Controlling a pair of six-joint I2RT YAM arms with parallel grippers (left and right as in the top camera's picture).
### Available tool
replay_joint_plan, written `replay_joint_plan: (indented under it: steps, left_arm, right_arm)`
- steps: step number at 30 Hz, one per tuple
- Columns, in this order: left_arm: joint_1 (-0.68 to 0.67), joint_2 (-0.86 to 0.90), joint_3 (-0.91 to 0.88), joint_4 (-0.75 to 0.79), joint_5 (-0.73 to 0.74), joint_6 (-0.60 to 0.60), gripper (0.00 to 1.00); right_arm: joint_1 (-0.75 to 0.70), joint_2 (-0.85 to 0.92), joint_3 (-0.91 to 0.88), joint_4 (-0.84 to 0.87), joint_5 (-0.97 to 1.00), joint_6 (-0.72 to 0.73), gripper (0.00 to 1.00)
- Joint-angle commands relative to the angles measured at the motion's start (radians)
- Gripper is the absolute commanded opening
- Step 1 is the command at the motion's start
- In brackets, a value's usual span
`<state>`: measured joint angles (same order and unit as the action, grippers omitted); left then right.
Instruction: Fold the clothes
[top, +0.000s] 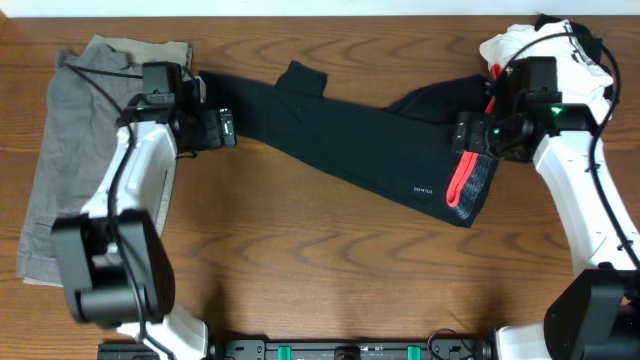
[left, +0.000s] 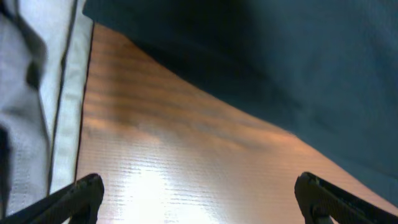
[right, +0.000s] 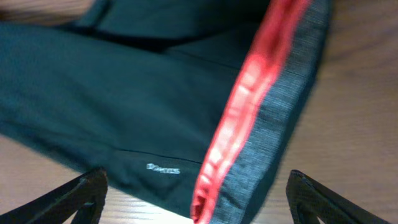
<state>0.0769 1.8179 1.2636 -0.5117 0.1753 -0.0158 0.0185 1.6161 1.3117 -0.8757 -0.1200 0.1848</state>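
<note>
Overhead: the black leggings (top: 350, 125) lie stretched long across the worktop (top: 320, 260), with the waistband (top: 470, 180) at the right. No crosswise fold shows, so most of the folding looks still to do.

Left wrist: the left gripper (left: 199, 193) is wide apart and empty over bare wood beside the fabric.

Right wrist: the right gripper (right: 199, 193) is apart above the waistband, holding nothing.

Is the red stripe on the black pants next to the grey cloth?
No, the red stripe sits at the opposite end of the black pants from the grey cloth.
</note>
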Motion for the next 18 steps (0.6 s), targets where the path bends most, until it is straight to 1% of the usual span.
replay_joint_plan:
  steps: [1, 4, 6, 9, 11, 18]
  left_arm:
    - [0.000, 0.056, -0.003, 0.073, -0.116, 0.024, 0.99]
    - [0.001, 0.088, -0.003, 0.158, -0.119, 0.069, 0.99]
    - [0.000, 0.111, -0.003, 0.210, -0.120, 0.076, 0.99]
    - [0.000, 0.148, -0.003, 0.257, -0.120, 0.075, 0.89]
    - [0.000, 0.175, -0.003, 0.277, -0.116, 0.074, 0.86]
    - [-0.005, 0.244, -0.003, 0.294, -0.116, 0.056, 0.86]
  right_arm:
    - [0.034, -0.008, -0.001, 0.009, -0.027, -0.045, 0.88]
    - [0.050, -0.008, -0.001, 0.017, -0.027, -0.045, 0.88]
    - [0.057, -0.008, -0.001, 0.022, -0.027, -0.045, 0.88]
    - [0.060, -0.008, -0.001, 0.023, -0.027, -0.045, 0.88]
    - [0.060, -0.008, -0.001, 0.023, -0.027, -0.045, 0.88]
    - [0.061, -0.008, -0.001, 0.028, -0.027, -0.045, 0.88]
